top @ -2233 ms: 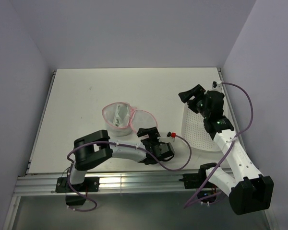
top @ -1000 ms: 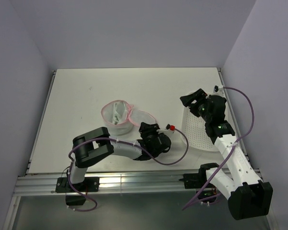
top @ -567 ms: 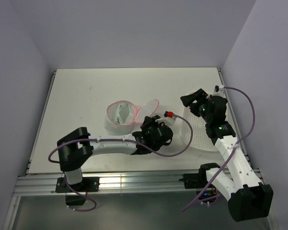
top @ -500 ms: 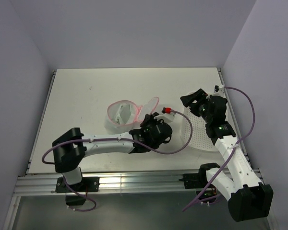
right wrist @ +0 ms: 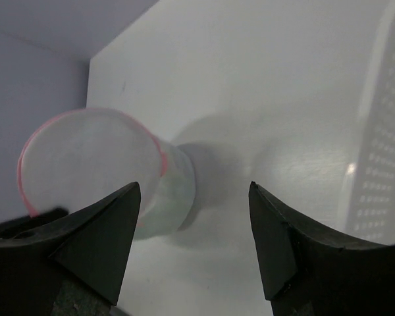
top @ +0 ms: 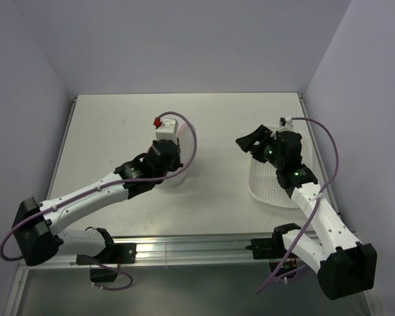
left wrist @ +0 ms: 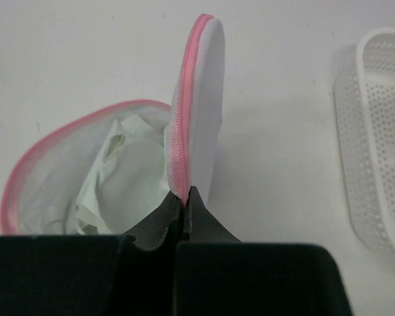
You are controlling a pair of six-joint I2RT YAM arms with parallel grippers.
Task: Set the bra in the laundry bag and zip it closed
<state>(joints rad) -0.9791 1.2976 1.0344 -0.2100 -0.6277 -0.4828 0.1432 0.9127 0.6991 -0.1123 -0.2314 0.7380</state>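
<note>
The laundry bag [left wrist: 66, 171] lies open in the left wrist view, with the pale mint bra [left wrist: 122, 181] crumpled inside its lower half. The bag's other disc [left wrist: 204, 105] stands upright on edge, and my left gripper [left wrist: 184, 193] is shut on its pink zipper rim. From above, my left gripper [top: 163, 157] hovers over the bag [top: 176, 178] near the table's middle and hides most of it. My right gripper [top: 249, 146] is open to the right of the bag, holding nothing. In the right wrist view the raised disc [right wrist: 89, 158] faces the open right gripper [right wrist: 194, 191].
A white perforated basket [top: 271, 185] lies at the right, under my right arm, and shows as the basket [left wrist: 375, 131] and the basket [right wrist: 382, 164] in the wrist views. The left arm's purple cable [top: 191, 141] loops above the bag. Walls close in the back and sides.
My left gripper shut on the bag's right disc rim, lifted it and swung it left and away over the other half. The right gripper shifted slightly left and stayed open.
</note>
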